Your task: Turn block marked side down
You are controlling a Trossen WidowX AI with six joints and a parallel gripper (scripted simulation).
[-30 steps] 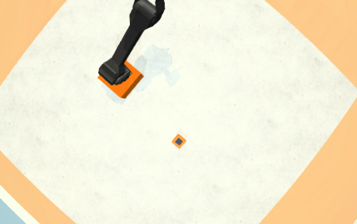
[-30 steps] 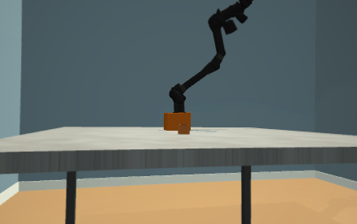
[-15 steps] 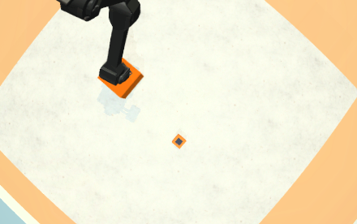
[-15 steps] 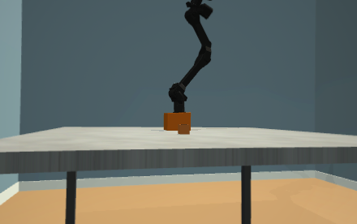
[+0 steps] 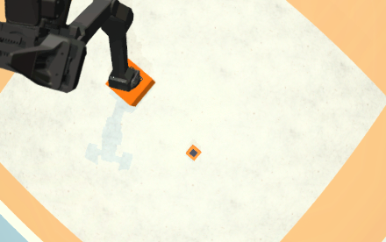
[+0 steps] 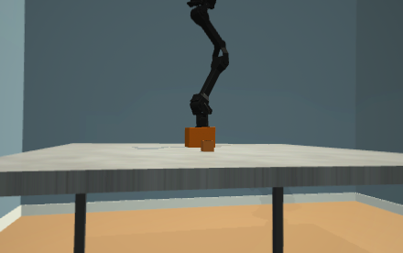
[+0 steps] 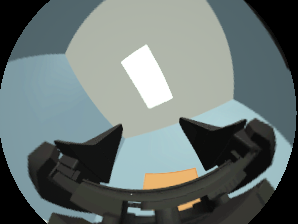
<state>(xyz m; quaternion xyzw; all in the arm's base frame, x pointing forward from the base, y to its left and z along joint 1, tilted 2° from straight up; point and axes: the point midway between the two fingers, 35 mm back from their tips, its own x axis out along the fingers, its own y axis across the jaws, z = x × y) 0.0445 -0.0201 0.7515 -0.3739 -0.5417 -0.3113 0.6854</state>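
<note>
One block (image 5: 193, 153) (image 6: 208, 146) lies well below the open hand (image 7: 151, 126).

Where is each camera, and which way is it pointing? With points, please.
Top: high overhead, facing down at the pale table (image 5: 263, 110) (image 6: 293, 158), the small block (image 5: 193, 153) (image 6: 207, 146) and the orange base (image 5: 134, 97) (image 6: 194, 137); much of the black arm (image 5: 118, 48) (image 6: 212, 80) shows.
Exterior: beyond the table's edge, looking level across it to a wall; the arm rises out of the picture.
Wrist: on the arm's end, facing a ceiling with a bright panel (image 7: 147, 76); only the open gripper (image 7: 150, 123) shows.
Top and exterior share the table, block, base and arm.
</note>
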